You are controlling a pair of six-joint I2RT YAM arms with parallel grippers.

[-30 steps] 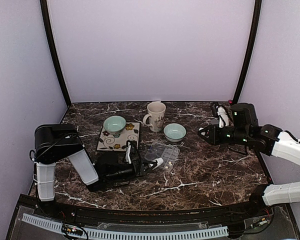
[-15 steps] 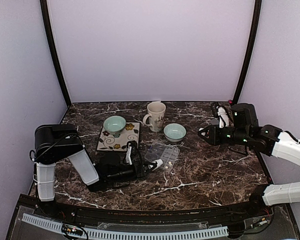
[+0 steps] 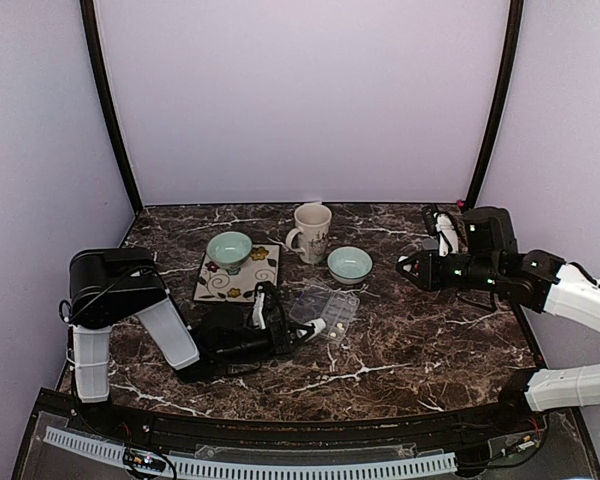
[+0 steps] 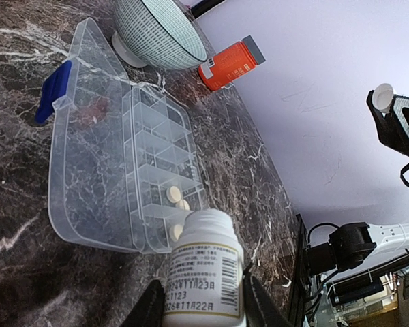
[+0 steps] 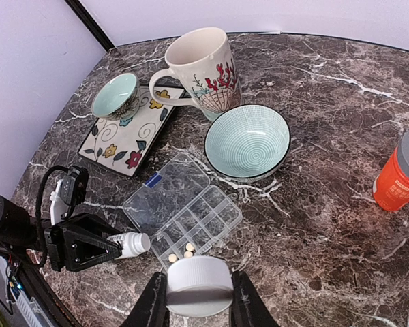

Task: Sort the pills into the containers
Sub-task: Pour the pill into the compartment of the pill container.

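From above, very little has moved in the last second. The left claw (image 3: 302, 330) has stayed almost still by the pill box (image 3: 327, 306). It stays clenched on a white bottle (image 3: 316, 326) lying on its side, mouth at the box's near edge. The right claw (image 3: 404, 266) hangs almost where it was, high over the right side of the desk (image 3: 410, 345), well apart from the box. I judge pouring is under way or paused, not finished.

The left wrist view shows the bottle pinched between both fingers, its open mouth just short of the box. The box's lid lies flat with the blue latch (image 4: 56, 99) on the far side. Three pills (image 4: 172, 193) sit in the compartments nearest the bottle, and the farther compartments look empty. An orange bottle (image 4: 230, 63) and a bowl (image 4: 160, 34) stand beyond.

In the right wrist view, the right claw is clamped on a white cap (image 5: 199, 285), held in the air above the desk. This view also shows the pills bunched at the box's near end, so spreading them across the compartments is probably still ahead. With the bottle this low and close, a nudge could shift the light box.
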